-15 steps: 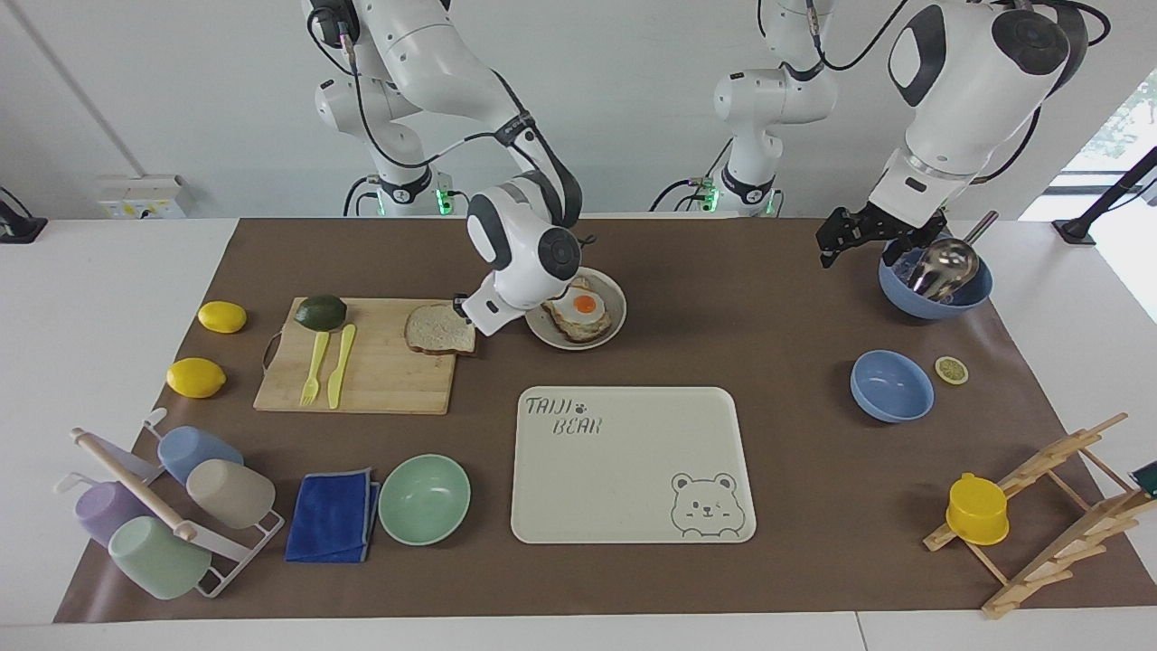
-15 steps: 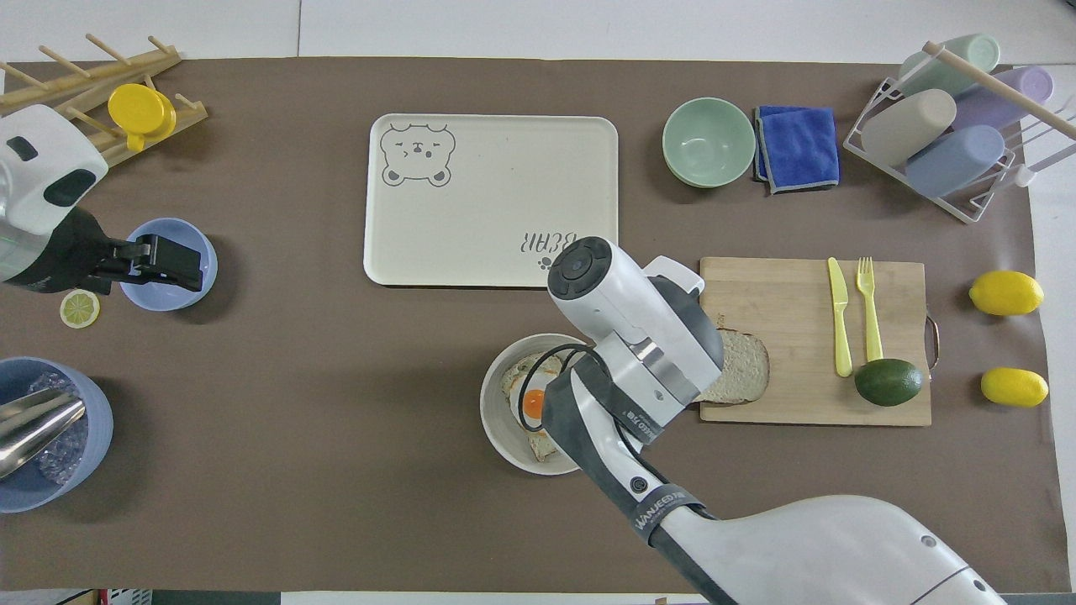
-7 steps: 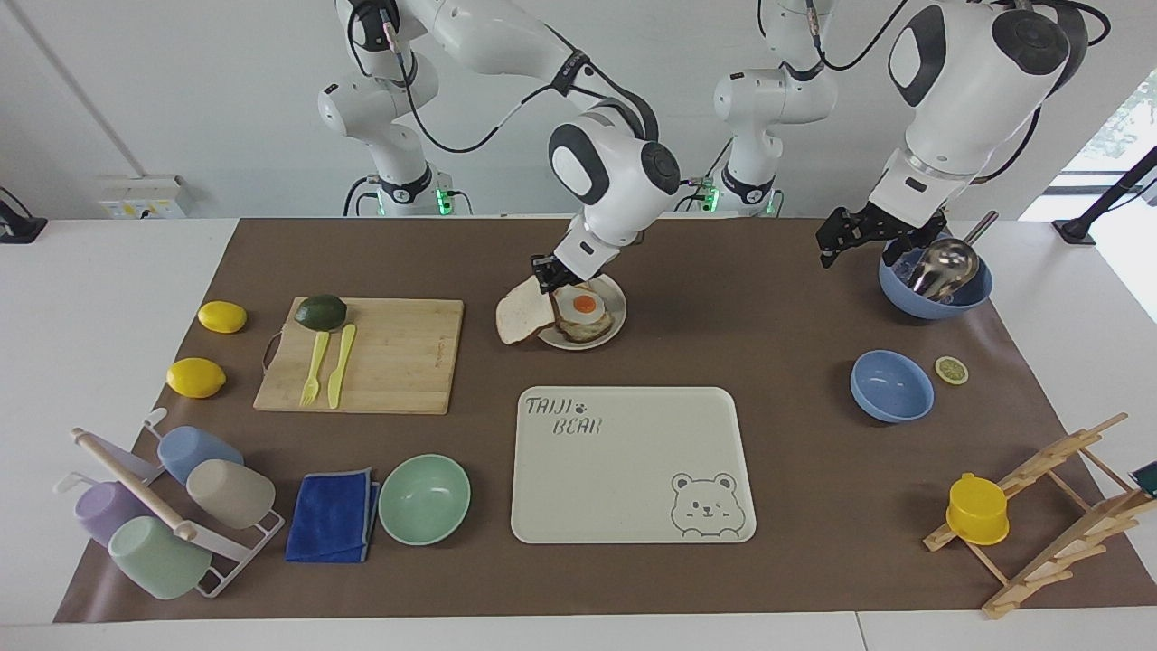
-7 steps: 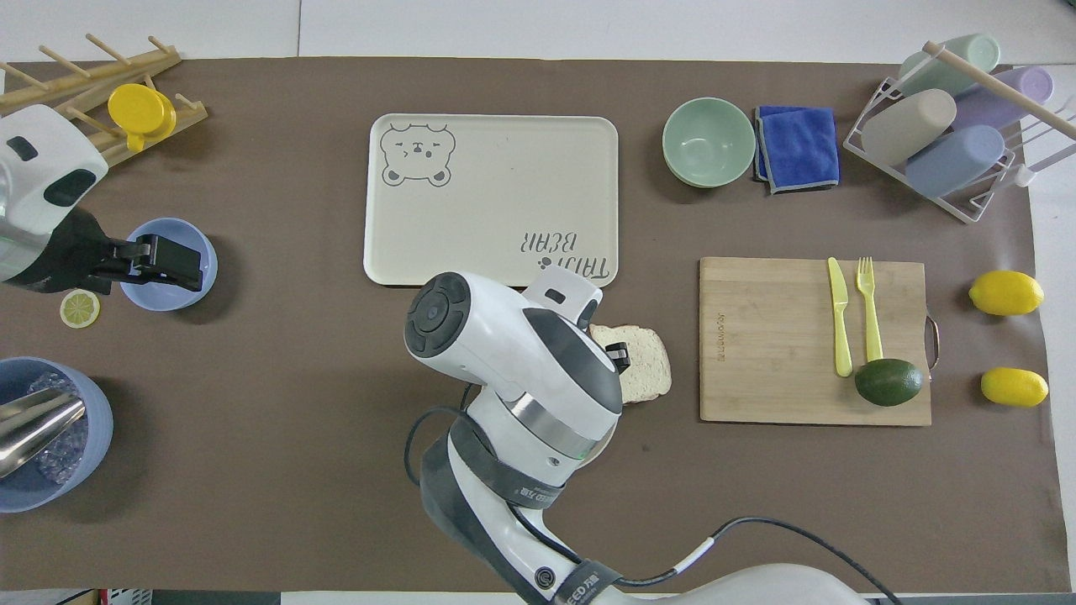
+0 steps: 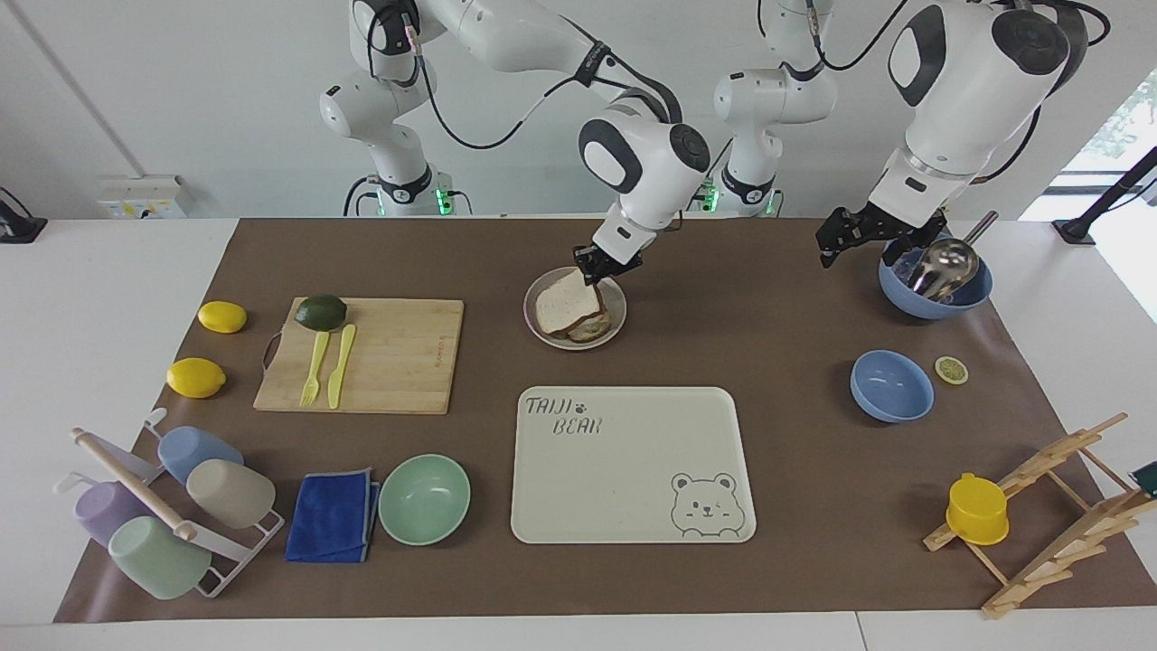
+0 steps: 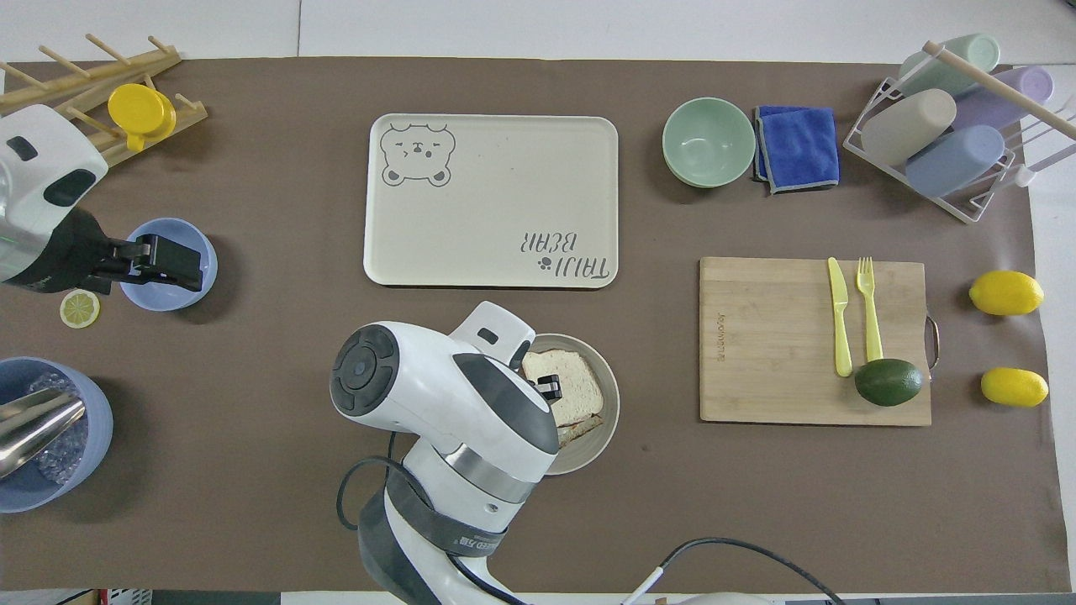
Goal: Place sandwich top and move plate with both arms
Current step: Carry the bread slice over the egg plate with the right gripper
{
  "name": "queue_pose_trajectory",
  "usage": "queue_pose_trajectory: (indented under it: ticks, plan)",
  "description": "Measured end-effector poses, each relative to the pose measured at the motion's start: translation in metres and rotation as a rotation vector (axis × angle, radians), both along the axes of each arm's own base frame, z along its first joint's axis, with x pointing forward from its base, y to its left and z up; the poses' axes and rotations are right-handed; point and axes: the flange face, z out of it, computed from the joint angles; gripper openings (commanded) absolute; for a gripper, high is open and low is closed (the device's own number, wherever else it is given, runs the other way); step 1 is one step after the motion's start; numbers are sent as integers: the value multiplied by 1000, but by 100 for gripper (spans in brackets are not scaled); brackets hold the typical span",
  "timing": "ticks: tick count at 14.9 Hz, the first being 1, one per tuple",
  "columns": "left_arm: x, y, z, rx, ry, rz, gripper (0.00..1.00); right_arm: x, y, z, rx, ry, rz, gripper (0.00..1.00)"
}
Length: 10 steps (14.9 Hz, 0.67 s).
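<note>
The sandwich top [image 5: 564,304], a plain brown bread slice, lies tilted over the egg toast [image 5: 592,329] on the small round plate [image 5: 621,318]. My right gripper [image 5: 601,264] is shut on the slice's edge nearest the robots, just above the plate. In the overhead view the right gripper [image 6: 548,387] sits on the slice [image 6: 576,385] inside the plate [image 6: 612,395], and the arm hides part of the plate. My left gripper [image 5: 839,242] waits in the air beside the large blue bowl [image 5: 935,287]; in the overhead view the left gripper [image 6: 168,262] covers the small blue bowl [image 6: 206,269].
The cream bear tray [image 5: 633,466] lies farther from the robots than the plate. A wooden board [image 5: 389,357] with cutlery and an avocado, a mint bowl [image 5: 424,498] and a cup rack [image 5: 172,515] are toward the right arm's end. A small blue bowl [image 5: 891,386] is toward the left arm's end.
My right gripper lifted the bread slice off the wooden board and carried it over the plate, where it now covers the fried egg. The left arm has not moved.
</note>
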Motion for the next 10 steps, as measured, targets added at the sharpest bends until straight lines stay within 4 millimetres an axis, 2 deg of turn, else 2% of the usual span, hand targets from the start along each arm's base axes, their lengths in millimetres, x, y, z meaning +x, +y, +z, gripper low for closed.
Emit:
queue_pose_trajectory:
  ticks: [4,5,6,7,8,10]
  plan:
    - [0,0,0,0,0,0,100,-6,5,-19,31,7,-9,0]
    - [0,0,0,0,0,0,100,-6,5,-22,35,10,-13,11]
    - [0,0,0,0,0,0,100,-7,5,-22,39,13,-21,42]
    - [0,0,0,0,0,0,100,-8,6,-21,49,18,-37,87]
    - [0,0,0,0,0,0,100,-8,8,-20,61,19,-48,100]
    - [0,0,0,0,0,0,100,-4,8,-10,86,0,-62,100]
